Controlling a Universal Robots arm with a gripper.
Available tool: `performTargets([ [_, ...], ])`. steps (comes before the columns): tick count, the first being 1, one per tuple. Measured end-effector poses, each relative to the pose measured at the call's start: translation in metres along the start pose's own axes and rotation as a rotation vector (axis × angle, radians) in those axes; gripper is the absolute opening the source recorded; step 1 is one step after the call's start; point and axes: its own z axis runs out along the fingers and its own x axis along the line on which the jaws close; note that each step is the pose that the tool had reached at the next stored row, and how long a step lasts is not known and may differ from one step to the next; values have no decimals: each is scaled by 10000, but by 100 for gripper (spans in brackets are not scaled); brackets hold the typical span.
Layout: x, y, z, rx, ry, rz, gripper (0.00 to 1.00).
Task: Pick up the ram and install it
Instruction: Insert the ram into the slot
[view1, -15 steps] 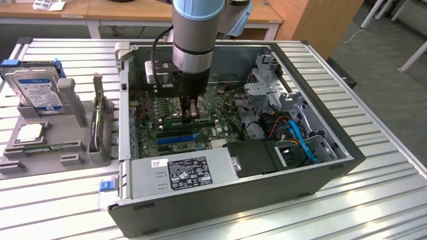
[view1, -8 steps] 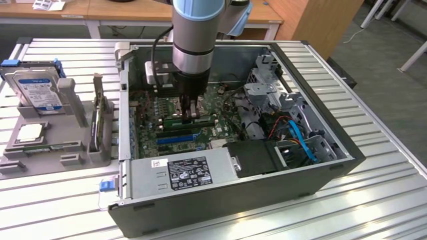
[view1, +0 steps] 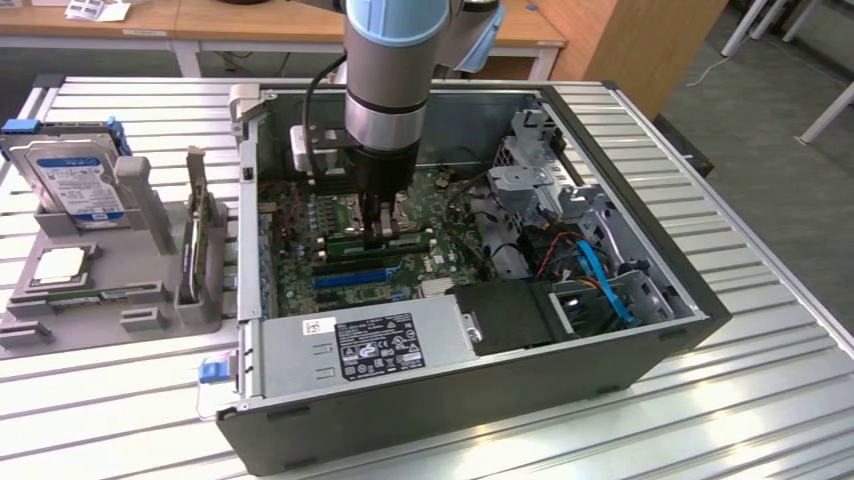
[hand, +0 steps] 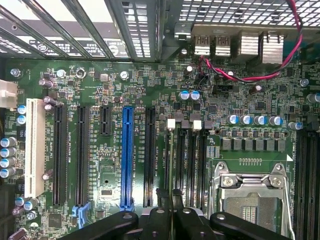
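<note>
The hand (view1: 387, 230) is nearly clenched, its black fingers (hand: 162, 200) apparently pinching the long, thin green circuit-board ram (view1: 344, 241) edge-on over the motherboard's black memory slots (hand: 187, 155).

The ram (view1: 416, 237) is a long, thin green stick. It stands on its thin edge, low inside the computer box, right at the black slots on the big green board. The jaws pinch it near its middle.

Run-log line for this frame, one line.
claw: shut | place: inside computer case, low over black memory slots | holding: cannot tell
</note>
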Motion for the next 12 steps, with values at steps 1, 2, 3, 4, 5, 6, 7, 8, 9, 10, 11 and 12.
performTargets([
  [1, 0, 0, 5, 1, -2, -1, 12],
  [2, -1, -1, 11, 1, -3, 0, 12],
  [3, 0, 0, 13, -1, 0, -1, 12],
  [4, 0, 0, 13, -1, 0, 0, 12],
  [5, 0, 0, 13, -1, 2, 0, 12],
  [6, 0, 0, 13, -1, 2, -1, 12],
  [7, 0, 0, 14, 0, 1, 0, 12],
  [8, 0, 0, 14, 0, 1, 0, 12],
  [9, 0, 0, 14, 0, 0, 0, 12],
  [10, 1, 0, 14, -1, 1, 0, 13],
  [11, 1, 1, 13, -4, 3, 1, 13],
  [12, 1, 1, 14, -1, 1, 1, 18],
])
